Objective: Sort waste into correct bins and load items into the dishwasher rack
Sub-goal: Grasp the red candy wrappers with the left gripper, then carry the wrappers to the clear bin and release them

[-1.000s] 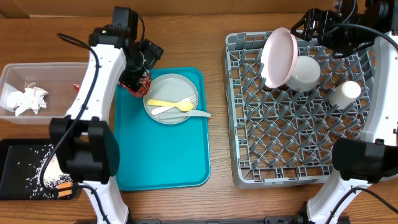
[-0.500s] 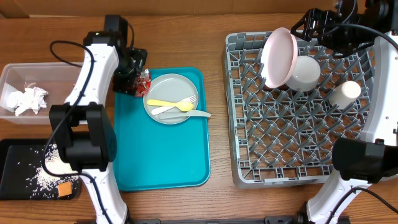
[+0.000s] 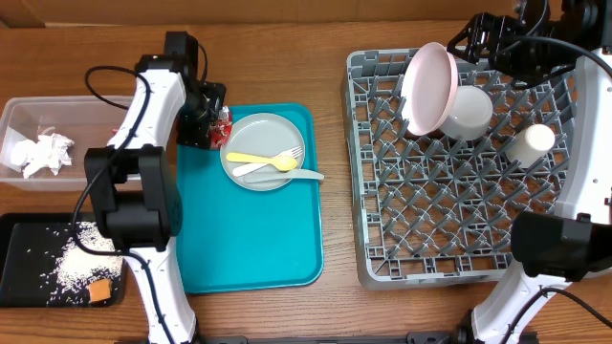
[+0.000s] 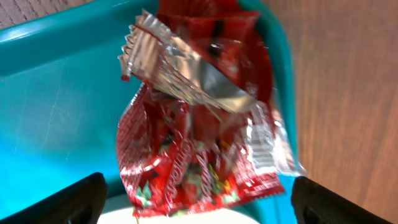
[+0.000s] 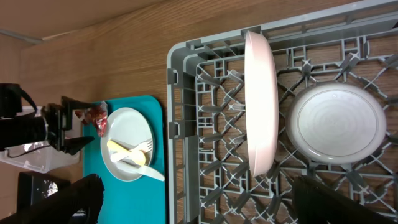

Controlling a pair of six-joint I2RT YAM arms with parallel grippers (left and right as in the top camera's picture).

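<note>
A bunch of red foil wrappers (image 4: pixel 199 124) lies in the far left corner of a teal tray (image 3: pixel 249 239) on a wooden counter (image 3: pixel 325 57), just beside a grey plate (image 3: pixel 251 134) that carries yellow and white cutlery (image 3: pixel 273 164). The left jaws hang directly above the wrappers, spread wide and grasping nothing. The wrappers look featherlight, thin, crinkly and slick, and likely to spring or slide. The bunched middle, where layers overlap, seems the best place to pinch, clear of the plate. The close view is blurred, so their number is unclear, and their upper edge is cut off. The right jaws, likewise spread and empty, hover at the far side of the dishwasher rack (image 3: pixel 449 220). The clear tub (image 3: pixel 86 107) sits left of the tray.
</note>
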